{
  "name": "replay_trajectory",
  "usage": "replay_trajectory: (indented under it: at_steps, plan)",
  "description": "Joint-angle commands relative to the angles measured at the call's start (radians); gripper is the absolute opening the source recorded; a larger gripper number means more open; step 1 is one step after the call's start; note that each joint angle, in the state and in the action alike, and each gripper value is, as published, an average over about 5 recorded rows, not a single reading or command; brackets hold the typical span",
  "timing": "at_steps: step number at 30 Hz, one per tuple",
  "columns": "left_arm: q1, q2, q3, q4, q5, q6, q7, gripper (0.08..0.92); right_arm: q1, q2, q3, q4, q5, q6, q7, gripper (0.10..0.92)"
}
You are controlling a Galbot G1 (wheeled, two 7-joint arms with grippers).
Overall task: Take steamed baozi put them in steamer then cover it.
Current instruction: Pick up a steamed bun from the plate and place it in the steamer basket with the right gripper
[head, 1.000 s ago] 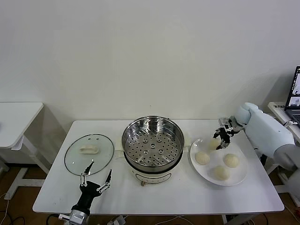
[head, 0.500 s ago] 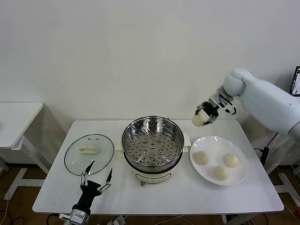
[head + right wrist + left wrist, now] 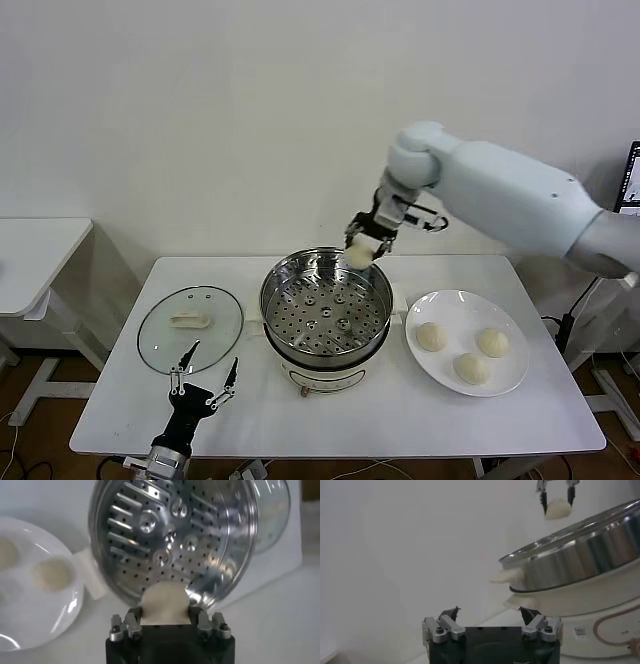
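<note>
My right gripper [image 3: 364,243] is shut on one cream-white baozi [image 3: 359,256] and holds it above the far rim of the steamer [image 3: 326,306]. In the right wrist view the baozi [image 3: 165,603] sits between the jaws over the perforated tray [image 3: 170,535]. Three more baozi [image 3: 431,336] lie on the white plate [image 3: 510,380] right of the steamer. The glass cover [image 3: 190,329] with its cream handle [image 3: 190,319] lies flat on the table left of the steamer. My left gripper [image 3: 204,378] is open and empty near the table's front edge, just in front of the cover.
A white side table [image 3: 35,260] stands at the far left. A laptop [image 3: 631,195] shows at the right edge. The white table [image 3: 400,420] extends in front of the steamer and plate.
My right gripper has lifted a baozi off the plate and carried it left, from above the plate to above the steamer's far rim. The left arm has not moved.
</note>
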Motion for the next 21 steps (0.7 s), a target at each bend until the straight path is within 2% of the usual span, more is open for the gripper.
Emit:
replay_trajectory:
  at_steps: [1, 15, 21]
  plan:
    - [-0.001, 0.001, -0.002, 0.002, -0.001, -0.004, -0.001, 0.823, -0.086, 0.16, -0.013, -0.102, -0.121, 0.052, 0.008, 0.645]
    - [-0.004, 0.005, -0.008, 0.015, -0.004, -0.018, -0.003, 0.823, -0.17, 0.249, 0.035, -0.266, -0.233, 0.081, 0.021, 0.65]
    - [-0.004, 0.005, -0.009, 0.017, -0.008, -0.02, -0.005, 0.823, -0.172, 0.249, 0.043, -0.262, -0.234, 0.083, 0.025, 0.71]
